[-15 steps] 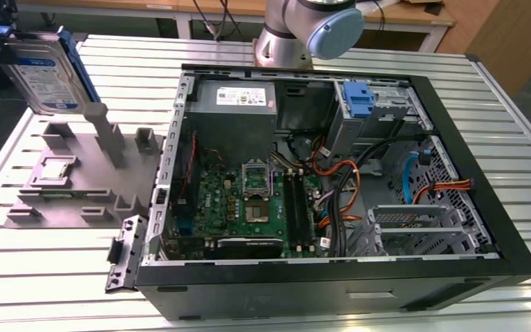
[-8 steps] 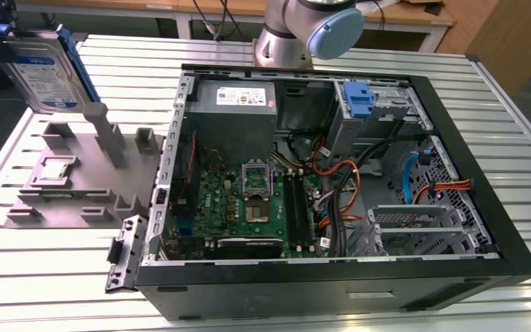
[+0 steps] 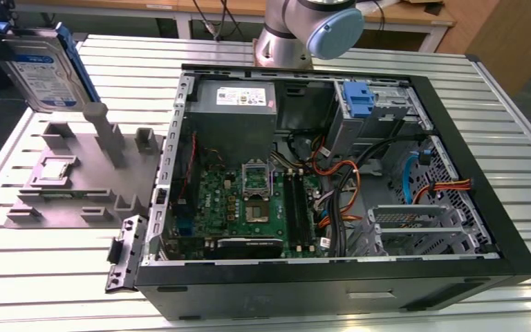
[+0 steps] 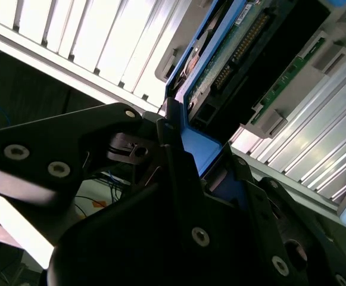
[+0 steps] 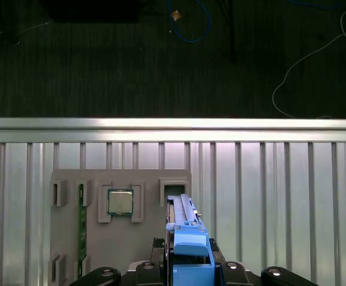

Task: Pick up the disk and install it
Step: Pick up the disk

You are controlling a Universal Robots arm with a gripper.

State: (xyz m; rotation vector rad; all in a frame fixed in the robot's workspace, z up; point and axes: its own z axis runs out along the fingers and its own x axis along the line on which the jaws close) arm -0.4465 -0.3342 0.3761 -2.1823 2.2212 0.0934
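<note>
Pincer [image 5: 187, 275]: closed tight on the disk [image 3: 42, 72], gripping its blue frame.
Disk: hangs on edge in the air, above the grey tray [image 3: 63, 181].
Feel: likely heavy, hard, easy to break; hold the frame sides.
Computer box [image 3: 339, 173]: open, just beside the tray.

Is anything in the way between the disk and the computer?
Yes, an upright grey post and the computer's side wall. The gripper holds the disk in the air above the grey holder, beside the open computer.
</note>
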